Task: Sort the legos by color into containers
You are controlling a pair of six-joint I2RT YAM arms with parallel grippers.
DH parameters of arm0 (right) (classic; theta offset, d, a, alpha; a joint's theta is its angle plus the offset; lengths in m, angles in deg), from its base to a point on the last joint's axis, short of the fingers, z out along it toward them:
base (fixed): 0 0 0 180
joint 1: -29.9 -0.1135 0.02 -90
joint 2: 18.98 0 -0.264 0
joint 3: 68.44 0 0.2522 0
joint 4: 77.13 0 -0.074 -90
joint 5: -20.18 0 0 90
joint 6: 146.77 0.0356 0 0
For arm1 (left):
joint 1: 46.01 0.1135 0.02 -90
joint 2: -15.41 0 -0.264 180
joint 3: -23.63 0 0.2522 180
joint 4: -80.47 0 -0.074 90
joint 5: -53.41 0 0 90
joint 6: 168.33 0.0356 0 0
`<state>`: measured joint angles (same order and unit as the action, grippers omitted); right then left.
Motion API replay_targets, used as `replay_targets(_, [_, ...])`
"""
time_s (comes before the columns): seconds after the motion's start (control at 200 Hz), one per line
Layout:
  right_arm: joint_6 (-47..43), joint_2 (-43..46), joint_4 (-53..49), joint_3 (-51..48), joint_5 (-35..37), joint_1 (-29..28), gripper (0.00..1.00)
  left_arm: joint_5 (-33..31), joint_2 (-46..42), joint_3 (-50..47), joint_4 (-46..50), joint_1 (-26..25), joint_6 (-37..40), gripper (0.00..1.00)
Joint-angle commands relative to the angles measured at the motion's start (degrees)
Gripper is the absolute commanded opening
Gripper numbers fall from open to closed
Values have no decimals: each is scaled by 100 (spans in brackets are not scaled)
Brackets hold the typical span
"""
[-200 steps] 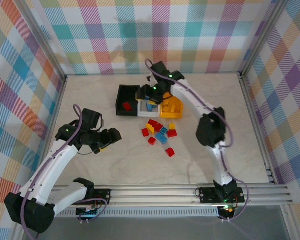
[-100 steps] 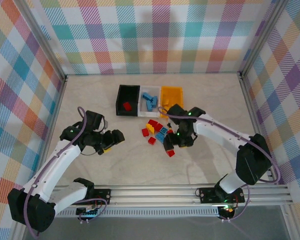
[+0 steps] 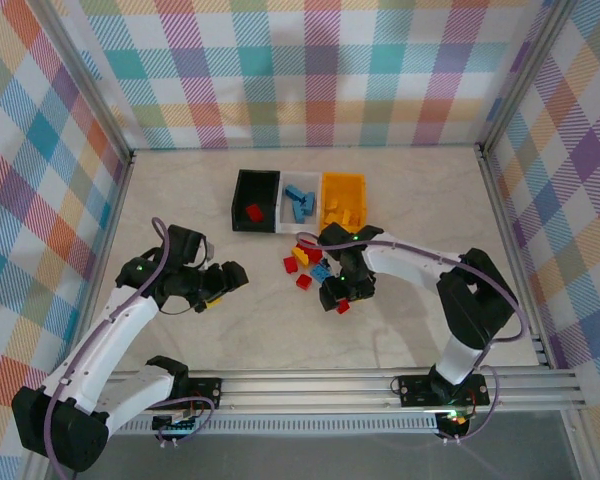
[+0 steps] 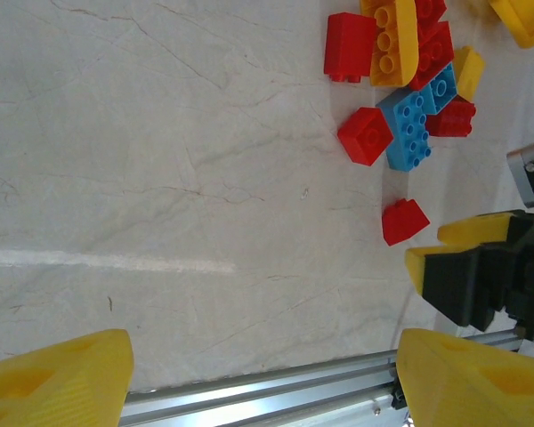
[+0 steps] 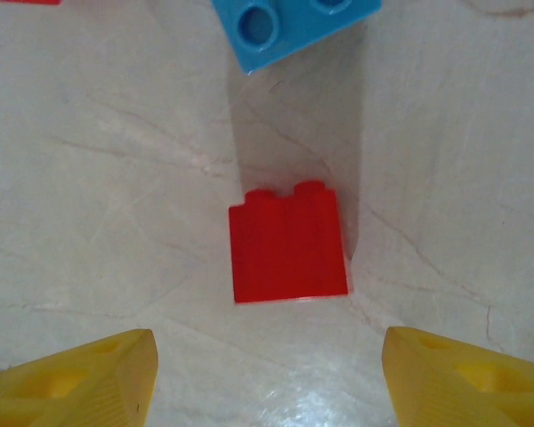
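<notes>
The legos lie in a loose pile of red, blue and yellow bricks at mid table. One red brick sits apart at the pile's near side. My right gripper hovers open just above it. In the right wrist view this red brick lies on the table ahead of the open gripper, untouched. The three containers stand in a row behind: a black bin holding a red brick, a white bin with blue ones, a yellow-orange bin with yellow ones. My left gripper is open and empty left of the pile.
In the left wrist view the pile is at the upper right, the lone red brick below it, beside the right gripper's yellow fingers. A metal rail runs along the near edge. Bare table lies between left gripper and pile.
My right arm came back from over the white bin to the pile and now hangs low over the lone red brick. The left arm has hardly moved.
</notes>
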<state>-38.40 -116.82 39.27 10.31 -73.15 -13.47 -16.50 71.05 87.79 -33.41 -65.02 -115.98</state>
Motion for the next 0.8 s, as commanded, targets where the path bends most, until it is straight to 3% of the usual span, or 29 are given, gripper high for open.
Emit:
replay_targets(0.0, [-110,-219,83,125,266,-31,67,13,-75,-45,145,55,-32,78])
replay_targets(0.55, [-13,-953,292,386,371,-22,60,26,110,-46,87,55,12,79])
replay_targets(0.795, [-9,-1026,335,436,345,-24,46,29,139,-5,84,55,-1,80])
